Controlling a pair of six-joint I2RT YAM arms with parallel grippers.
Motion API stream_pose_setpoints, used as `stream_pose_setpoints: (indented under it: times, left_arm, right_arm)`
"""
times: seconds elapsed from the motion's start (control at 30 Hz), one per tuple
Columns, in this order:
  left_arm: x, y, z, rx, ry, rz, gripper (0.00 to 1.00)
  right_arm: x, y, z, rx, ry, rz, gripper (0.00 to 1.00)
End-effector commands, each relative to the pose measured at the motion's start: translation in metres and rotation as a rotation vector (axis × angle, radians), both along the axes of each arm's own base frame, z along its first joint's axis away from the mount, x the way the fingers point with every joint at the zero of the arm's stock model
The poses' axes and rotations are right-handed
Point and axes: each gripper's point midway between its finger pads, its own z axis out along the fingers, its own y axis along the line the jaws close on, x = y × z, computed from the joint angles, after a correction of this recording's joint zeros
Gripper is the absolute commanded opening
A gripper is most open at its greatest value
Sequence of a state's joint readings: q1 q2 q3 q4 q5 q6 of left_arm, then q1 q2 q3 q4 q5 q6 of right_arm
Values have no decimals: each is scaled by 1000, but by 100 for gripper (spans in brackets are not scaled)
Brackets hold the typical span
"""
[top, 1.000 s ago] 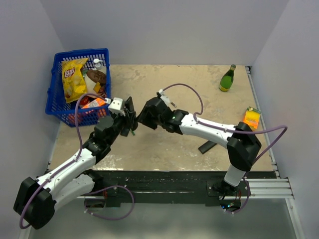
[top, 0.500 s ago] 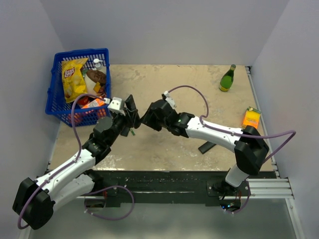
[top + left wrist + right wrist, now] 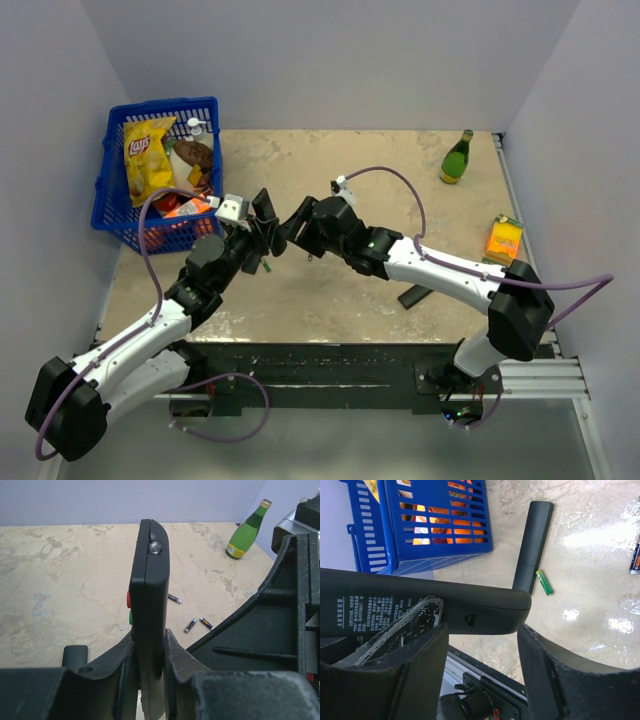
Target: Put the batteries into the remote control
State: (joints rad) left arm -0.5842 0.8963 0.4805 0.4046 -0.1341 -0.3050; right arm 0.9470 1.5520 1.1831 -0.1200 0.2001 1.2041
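1. Remote control (image 3: pixel 149 595) is standing on edge, clamped in the left pincer (image 3: pixel 150 652), apparently presenting its closed back to the other arm.
2. Right pincer (image 3: pixel 482 637) is gaping wide, straddling the remote's end without gripping it.
3. Batteries (image 3: pixel 190 625) are lying loose on the table (image 3: pixel 60 580) beyond the left pincer's tips, awaiting pickup.

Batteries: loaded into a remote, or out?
Out. Three batteries lie loose on the table in the left wrist view, with nothing holding them.
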Motion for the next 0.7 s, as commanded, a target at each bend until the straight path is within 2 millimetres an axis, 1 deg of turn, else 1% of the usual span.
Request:
stream_pose_setpoints:
  times: [0.0,0.03,0.2,0.33,0.5,0.67]
  left_arm:
    - [-1,-5,46,-90,-109,-16,0]
    - [0,-4,46,-89,-108,-14,0]
    - [-1,-6,47,-96,-109,-20,0]
    - [-2,-6,49,-100,-113,-24,0]
    - [-3,-8,49,-102,-115,-36,0]
    - [-5,-11,51,-110,-119,-56,0]
  right_arm:
    - [7,-2,8,24,-12,-44,58]
    - [5,-3,4,17,-5,-40,57]
    - [4,-3,-6,-2,12,-40,54]
    - [4,1,-14,-5,31,-31,53]
    - [5,3,-16,3,32,-35,53]
    - [7,2,-12,15,19,-45,53]
